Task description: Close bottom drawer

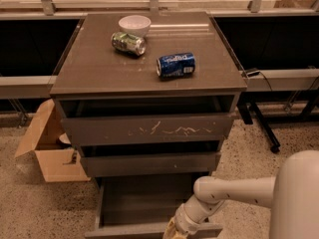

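Btm drawer (pixel 139 203) pulled out, hand (pixel 172 231) at its front lip (wide or narrow: can't tell).

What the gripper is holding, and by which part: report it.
Cannot be told. The gripper sits at the front panel of the open bottom drawer, at the picture's lower edge; any hold is out of sight.

Robot arm (pixel 234 190): smooth white tubular casing is widening into a bulky rounded white shell (pixel 299 198) at near right; a ringed wrist (pixel 192 217) is joining the pale tan gripper (pixel 172 231), sitting at the near edge.
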Robot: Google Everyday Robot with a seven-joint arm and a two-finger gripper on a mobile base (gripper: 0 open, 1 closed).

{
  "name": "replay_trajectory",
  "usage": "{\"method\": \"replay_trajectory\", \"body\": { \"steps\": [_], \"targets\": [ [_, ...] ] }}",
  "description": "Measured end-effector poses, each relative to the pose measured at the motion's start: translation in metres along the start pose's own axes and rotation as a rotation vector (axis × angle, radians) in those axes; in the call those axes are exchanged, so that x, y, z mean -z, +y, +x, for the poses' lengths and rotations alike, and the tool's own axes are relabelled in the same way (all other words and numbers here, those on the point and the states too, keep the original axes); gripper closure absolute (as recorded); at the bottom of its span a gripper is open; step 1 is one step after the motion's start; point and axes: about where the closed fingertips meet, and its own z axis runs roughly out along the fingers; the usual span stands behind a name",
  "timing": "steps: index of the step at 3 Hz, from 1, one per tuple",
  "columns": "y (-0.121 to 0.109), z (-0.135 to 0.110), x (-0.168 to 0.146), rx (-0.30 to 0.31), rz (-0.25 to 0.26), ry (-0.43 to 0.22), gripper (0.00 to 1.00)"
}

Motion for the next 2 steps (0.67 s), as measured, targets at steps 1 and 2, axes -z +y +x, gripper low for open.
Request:
{"method": "replay_trajectory", "body": {
  "steps": [1,2],
  "targets": [
    [-0.011,0.015,-0.031,0.023,-0.045,-0.006,1.00],
    [-0.022,0.038,-0.074,0.019,-0.066,0.038,1.00]
  ]
}}
